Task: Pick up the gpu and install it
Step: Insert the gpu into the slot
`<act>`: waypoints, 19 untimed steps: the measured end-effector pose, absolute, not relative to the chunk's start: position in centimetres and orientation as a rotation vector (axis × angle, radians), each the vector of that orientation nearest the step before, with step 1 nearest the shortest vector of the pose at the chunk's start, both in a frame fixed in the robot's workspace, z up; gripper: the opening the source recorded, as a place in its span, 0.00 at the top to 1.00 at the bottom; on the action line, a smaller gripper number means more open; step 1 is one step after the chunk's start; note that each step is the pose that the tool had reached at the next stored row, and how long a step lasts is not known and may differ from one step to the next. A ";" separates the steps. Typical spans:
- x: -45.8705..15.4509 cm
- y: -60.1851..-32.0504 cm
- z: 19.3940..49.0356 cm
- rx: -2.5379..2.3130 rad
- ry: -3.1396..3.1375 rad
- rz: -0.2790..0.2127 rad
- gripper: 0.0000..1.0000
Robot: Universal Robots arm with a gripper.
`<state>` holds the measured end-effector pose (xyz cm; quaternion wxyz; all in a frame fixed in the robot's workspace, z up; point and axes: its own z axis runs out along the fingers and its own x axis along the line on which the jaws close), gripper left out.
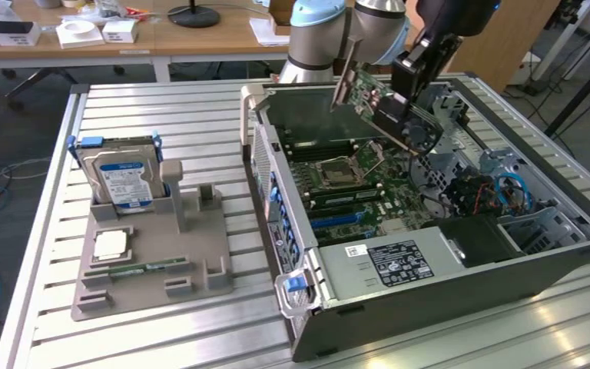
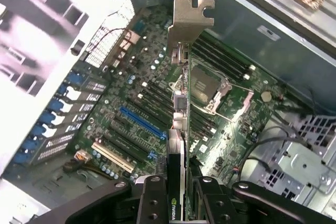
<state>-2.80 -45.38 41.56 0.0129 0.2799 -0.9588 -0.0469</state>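
Note:
The gpu (image 1: 370,98) is a thin card with a silver metal bracket (image 1: 344,71) at one end. It hangs tilted in the air above the motherboard (image 1: 352,181) inside the open computer case (image 1: 459,300). My gripper (image 1: 412,111) is shut on the card's end away from the bracket. In the wrist view the gpu (image 2: 180,129) runs edge-on from my gripper (image 2: 181,203), its bracket (image 2: 190,19) farthest from the fingers (image 2: 152,200). It hovers over the expansion slots, beside the blue slot (image 2: 142,121), apart from the board.
A grey holder tray (image 1: 151,261) lies at the exterior view's left with an upright silver hard drive (image 1: 123,181), a processor chip (image 1: 111,244) and a slim memory stick (image 1: 151,267). The case holds a power supply (image 1: 398,261), a CPU socket (image 2: 207,90) and cables (image 1: 500,192).

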 end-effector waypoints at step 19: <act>-2.8 -45.4 41.1 1.365 -2.780 -0.136 0.74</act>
